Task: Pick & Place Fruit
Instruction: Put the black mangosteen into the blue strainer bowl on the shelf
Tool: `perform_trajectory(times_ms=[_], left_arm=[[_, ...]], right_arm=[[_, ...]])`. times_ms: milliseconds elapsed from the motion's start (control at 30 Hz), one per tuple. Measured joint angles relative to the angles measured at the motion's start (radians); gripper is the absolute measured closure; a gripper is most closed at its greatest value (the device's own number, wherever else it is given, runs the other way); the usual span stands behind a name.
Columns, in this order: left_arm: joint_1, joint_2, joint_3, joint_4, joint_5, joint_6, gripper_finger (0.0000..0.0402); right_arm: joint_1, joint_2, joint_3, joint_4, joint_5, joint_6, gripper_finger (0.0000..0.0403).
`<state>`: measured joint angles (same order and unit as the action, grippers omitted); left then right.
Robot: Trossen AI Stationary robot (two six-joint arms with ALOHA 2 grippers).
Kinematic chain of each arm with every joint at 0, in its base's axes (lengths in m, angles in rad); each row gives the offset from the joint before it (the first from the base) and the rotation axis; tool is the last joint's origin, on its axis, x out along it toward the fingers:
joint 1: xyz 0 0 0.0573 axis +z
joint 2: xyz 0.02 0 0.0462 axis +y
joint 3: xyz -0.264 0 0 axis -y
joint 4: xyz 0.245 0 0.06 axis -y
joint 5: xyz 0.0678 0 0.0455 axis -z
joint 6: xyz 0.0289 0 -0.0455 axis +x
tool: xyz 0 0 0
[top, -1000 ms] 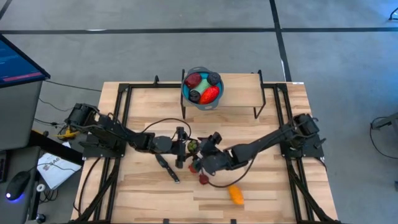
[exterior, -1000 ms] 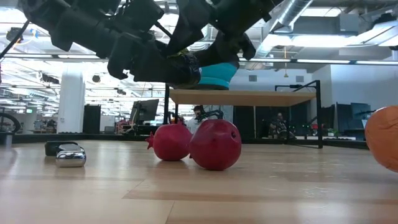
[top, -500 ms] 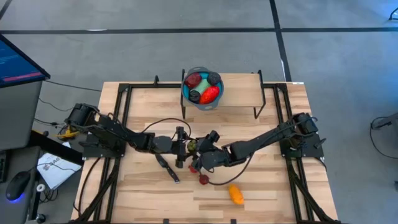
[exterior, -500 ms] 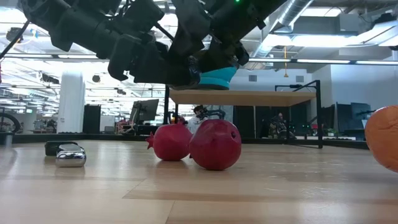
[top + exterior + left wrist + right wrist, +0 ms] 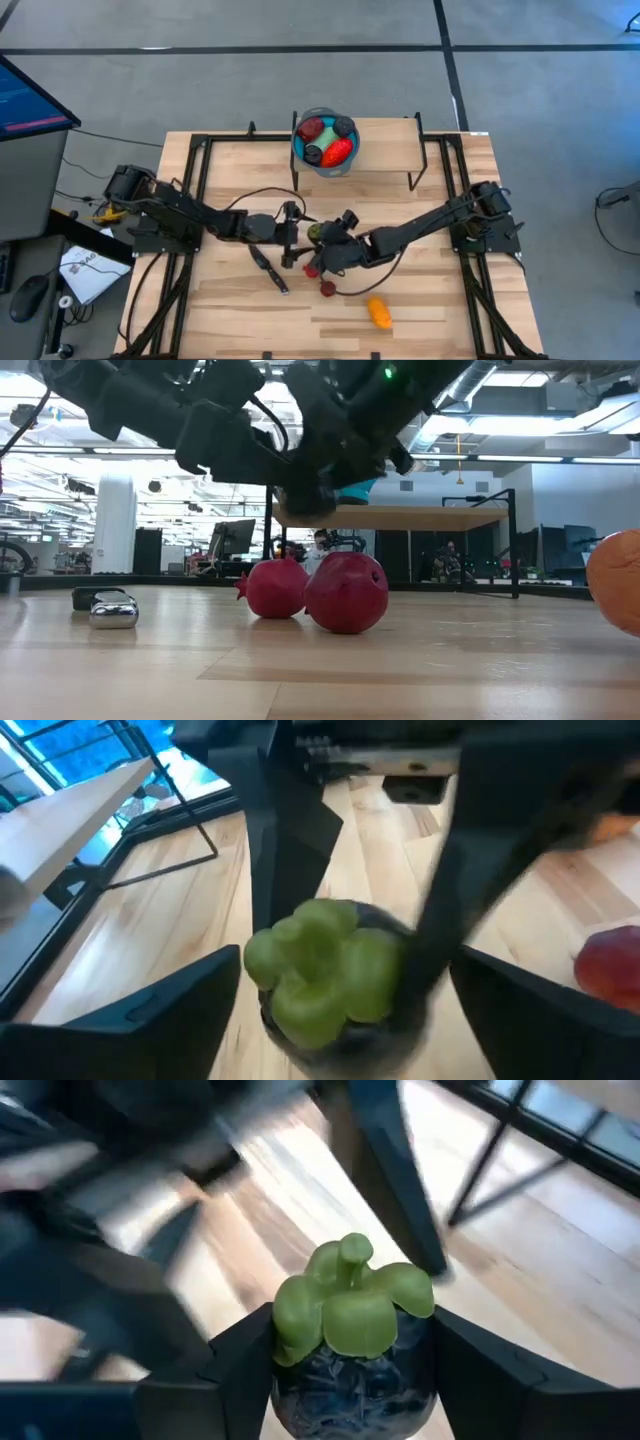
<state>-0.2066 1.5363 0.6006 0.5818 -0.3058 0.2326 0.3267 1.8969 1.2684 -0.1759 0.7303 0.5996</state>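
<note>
At the middle of the table we find both grippers meeting nose to nose. The right gripper [image 5: 322,243] is clenched on a dark purple-black fruit with a green leafy cap [image 5: 350,1342] — its two fingers [image 5: 245,1370] press against the fruit's sides in the right wrist view, and the low view shows this cluster raised above the wood. The left gripper [image 5: 292,236] sits at the fruit's 9 o'clock with its jaws spread wide; in the left wrist view the same fruit [image 5: 322,970] sits between them, apart from either finger.

On the table [image 5: 430,300], at about 5 o'clock from the grippers, two dark red fruits [image 5: 345,592] lie close to one another. An orange fruit [image 5: 379,312] rests farther off toward 5 o'clock, near the front edge. A black-handled knife [image 5: 268,268] lies at 7 o'clock from the left gripper.

At 12 o'clock, on a raised shelf [image 5: 385,158], a blue bowl [image 5: 300,152] holds red and dark pieces — we cannot count them surely.
</note>
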Motion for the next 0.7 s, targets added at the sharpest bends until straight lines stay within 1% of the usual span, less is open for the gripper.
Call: perform_trajectory(times_ms=[133,233,433,600,700], left_arm=[[-0.003,-0.035,0.000,-0.041,0.002,-0.001,0.0015],[-0.007,-0.078,0.001,-0.082,0.001,-0.001,0.0004],[-0.007,-0.170,0.000,-0.214,-0.002,-0.008,0.0010],[-0.007,-0.216,0.000,-0.257,-0.002,-0.056,0.0017],[-0.007,-0.242,-0.015,-0.271,-0.002,-0.070,0.0018]], right_arm=[[-0.001,0.002,-0.002,-0.099,0.030,0.108,0.0185],[0.002,0.002,-0.002,-0.170,0.049,0.188,0.0183],[0.029,-0.003,-0.001,-0.324,0.090,0.330,0.0187],[0.068,-0.032,-0.001,-0.454,0.110,0.433,0.0185],[0.091,-0.065,-0.001,-0.488,0.128,0.449,0.0185]])
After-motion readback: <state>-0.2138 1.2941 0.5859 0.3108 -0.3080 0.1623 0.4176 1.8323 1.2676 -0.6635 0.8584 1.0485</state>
